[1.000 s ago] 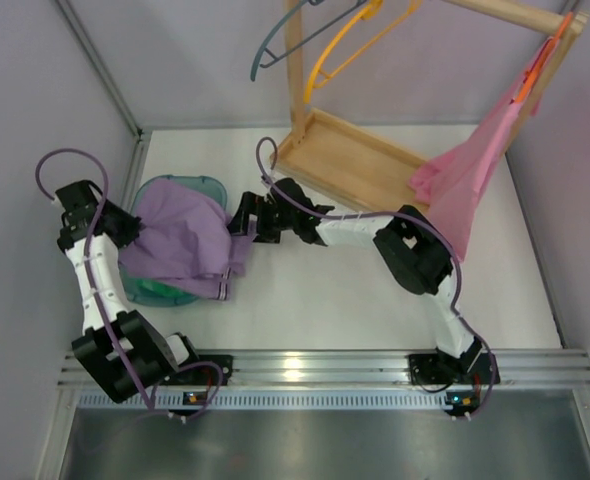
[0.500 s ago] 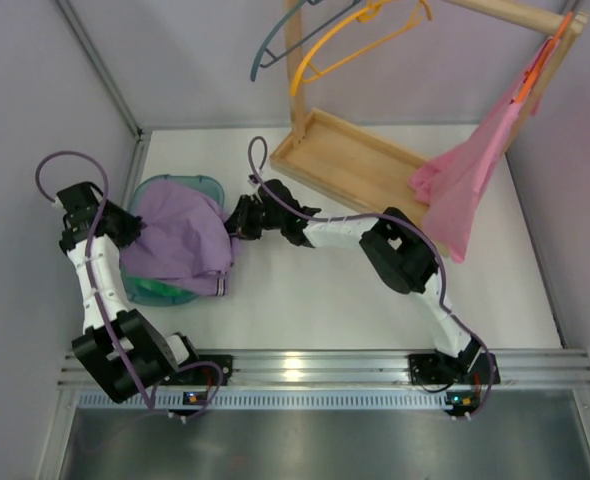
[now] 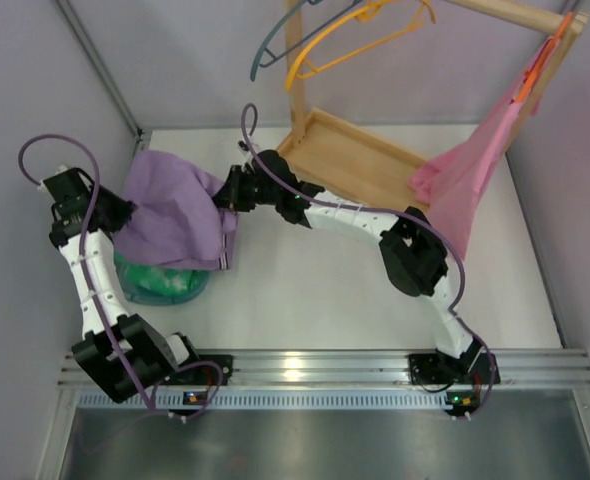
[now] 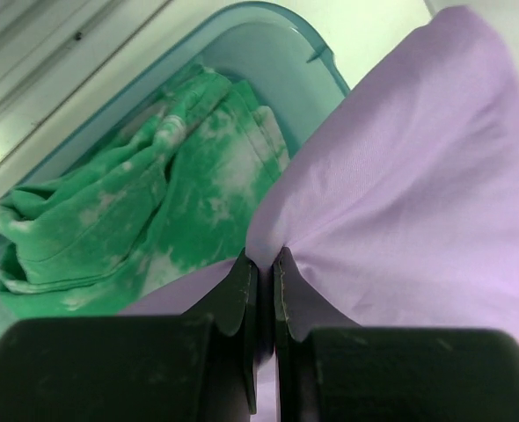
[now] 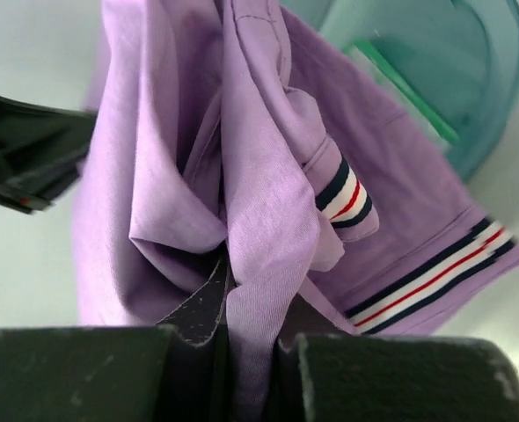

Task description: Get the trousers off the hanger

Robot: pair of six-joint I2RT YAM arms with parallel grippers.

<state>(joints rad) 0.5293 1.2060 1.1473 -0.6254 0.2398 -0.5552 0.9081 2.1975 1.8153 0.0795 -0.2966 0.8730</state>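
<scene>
Off the hanger and well apart from it, over the left side of the tabletop: the trousers, lilac, stretched as a slack sheet between both grippers. Draped over the far part of the teal basin, covering most of it from above.

Pinched at the left edge by the left gripper; in the left wrist view, jaws narrowed to a thin slit at the tips with a fold of lilac cloth caught between them. Beneath that fold, the basin wall and a crumpled green-and-white cloth lying inside.

Gripped at the right edge by the right gripper; in the right wrist view, jaws closed on a bunched ridge of the fabric, fingertips half buried in folds. Below the bunch, two cuffs with navy, white and red stripes, hanging loose in front of the basin.

Farther back, on the wooden rack: the yellow-orange hanger, bare, up on the rail beside a grey-blue hanger. At the rack's right end, a pink garment hanging from an orange-red hanger.
</scene>
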